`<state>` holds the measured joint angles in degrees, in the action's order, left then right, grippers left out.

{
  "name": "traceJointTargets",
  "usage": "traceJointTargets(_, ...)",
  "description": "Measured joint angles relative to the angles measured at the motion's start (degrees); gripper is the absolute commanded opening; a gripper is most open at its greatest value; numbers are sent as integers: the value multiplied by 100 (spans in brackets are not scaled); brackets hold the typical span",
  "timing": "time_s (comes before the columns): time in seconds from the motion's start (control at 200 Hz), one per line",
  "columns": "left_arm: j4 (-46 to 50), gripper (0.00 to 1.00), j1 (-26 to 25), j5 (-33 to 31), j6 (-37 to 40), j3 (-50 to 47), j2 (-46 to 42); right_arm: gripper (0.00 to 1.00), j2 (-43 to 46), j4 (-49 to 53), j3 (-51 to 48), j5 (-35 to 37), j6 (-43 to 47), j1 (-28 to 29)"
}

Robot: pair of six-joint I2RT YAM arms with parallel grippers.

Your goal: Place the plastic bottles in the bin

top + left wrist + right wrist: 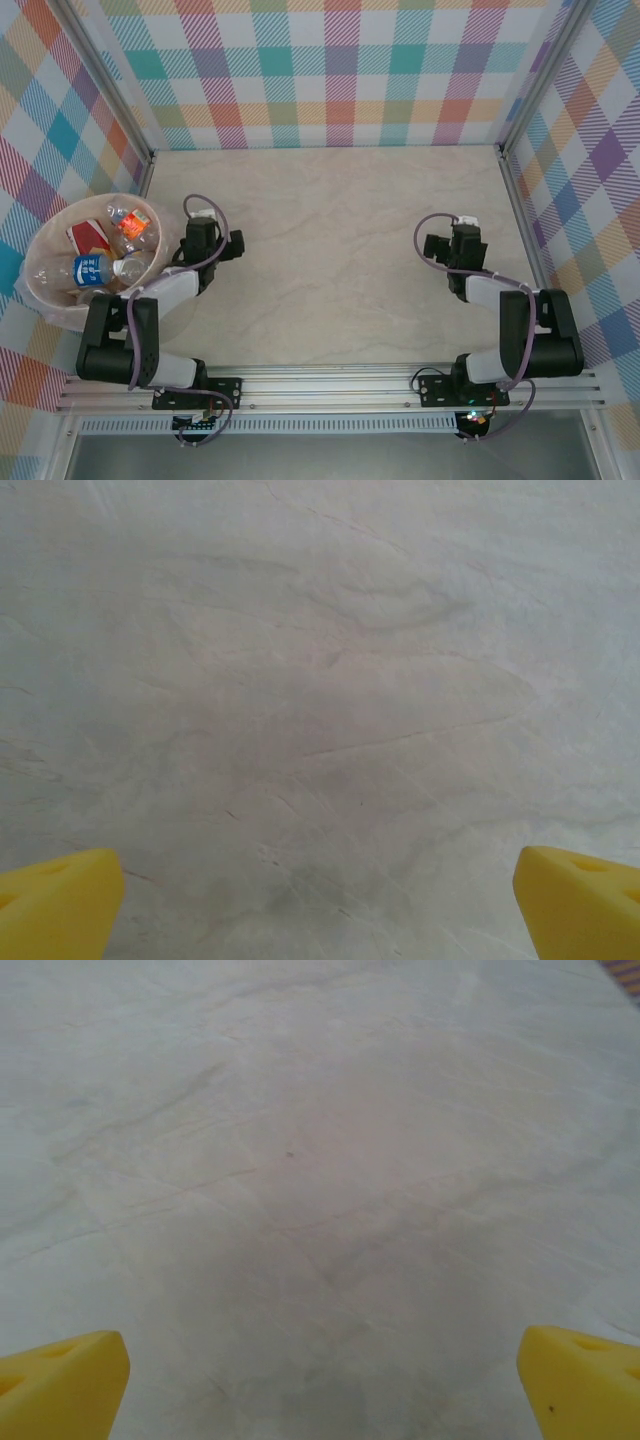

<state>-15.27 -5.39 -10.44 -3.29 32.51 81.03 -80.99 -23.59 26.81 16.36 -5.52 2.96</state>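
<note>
The pale pink bin (40,250) stands at the left edge of the table. Inside it lie plastic bottles, one with a blue label (95,268) and one with an orange label (132,226), and a red carton (88,236). My left gripper (212,222) hangs just right of the bin; its yellow fingertips (60,905) are far apart over bare marble, so it is open and empty. My right gripper (462,232) is at the right side of the table; its yellow fingertips (580,1380) are also spread wide over bare tabletop.
The marble tabletop (330,250) is enclosed by checked walls (330,70) at the back and both sides. An aluminium rail (330,385) runs along the near edge, with the arm bases bolted to it.
</note>
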Motion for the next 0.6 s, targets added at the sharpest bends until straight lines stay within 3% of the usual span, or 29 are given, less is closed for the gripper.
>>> traceJointTargets(0.275, -1497, 100, 72, 332, 306, -321, 621, 100, -546, -1790, -291, -962, 372, -55)
traceJointTargets(0.385, -2328, 100, 72, 378, 354, -684, 756, 100, -708, -1926, -396, -1154, 413, -83)
traceJointTargets(0.6, -2785, 100, 70, 28, 332, -903, 866, 100, -719, -2162, -393, -1281, 413, -157)
